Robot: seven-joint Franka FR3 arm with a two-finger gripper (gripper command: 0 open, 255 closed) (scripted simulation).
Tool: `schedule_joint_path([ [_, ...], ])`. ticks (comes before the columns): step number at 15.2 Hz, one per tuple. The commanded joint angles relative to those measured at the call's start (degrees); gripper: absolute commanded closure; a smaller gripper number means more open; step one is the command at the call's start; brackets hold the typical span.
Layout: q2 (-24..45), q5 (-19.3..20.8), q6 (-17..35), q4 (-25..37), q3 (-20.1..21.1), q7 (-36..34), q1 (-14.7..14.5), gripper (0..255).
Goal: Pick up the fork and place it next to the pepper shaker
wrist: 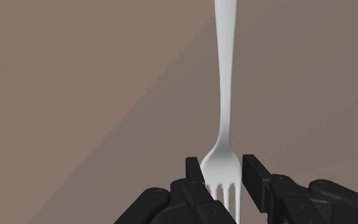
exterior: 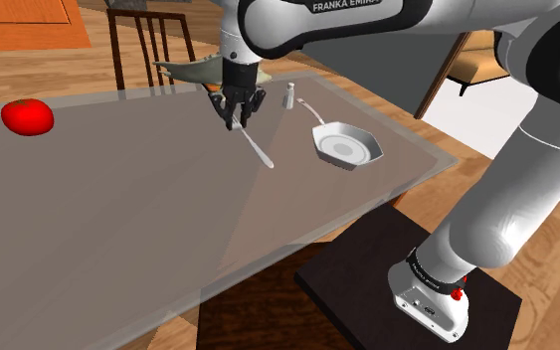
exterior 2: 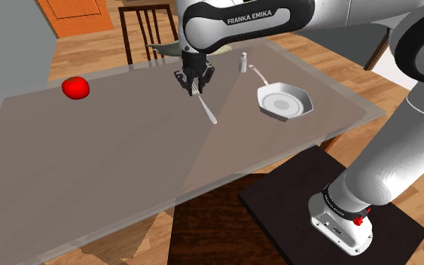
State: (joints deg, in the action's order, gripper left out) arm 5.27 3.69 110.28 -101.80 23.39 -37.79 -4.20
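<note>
Fork (wrist: 227, 95) handle runs off the wrist view's edge; in the shoulder view the gripper (exterior: 238, 123) covers its tines; chair (exterior: 114, 45) just below that view's top edge.

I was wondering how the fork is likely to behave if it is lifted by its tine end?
The fork looks thin and rigid, so it should probably stay straight. Its long handle extends well away from the gripper at the tine end, so it may droop or pivot. Its smooth surface might be slippery.

White fork (exterior: 258, 151) lies seemingly flat, near pale pepper shaker (exterior: 289, 96).
</note>
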Motion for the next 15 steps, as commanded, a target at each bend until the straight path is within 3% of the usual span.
schedule_joint_path([
  [1, -0.5, -0.5, 0.3, -0.6, -1.1, 2.7, 1.5, 255],
  [15, 1.2, -2.0, -0.1, 1.8, -9.3, 21.2, 11.3, 255],
])
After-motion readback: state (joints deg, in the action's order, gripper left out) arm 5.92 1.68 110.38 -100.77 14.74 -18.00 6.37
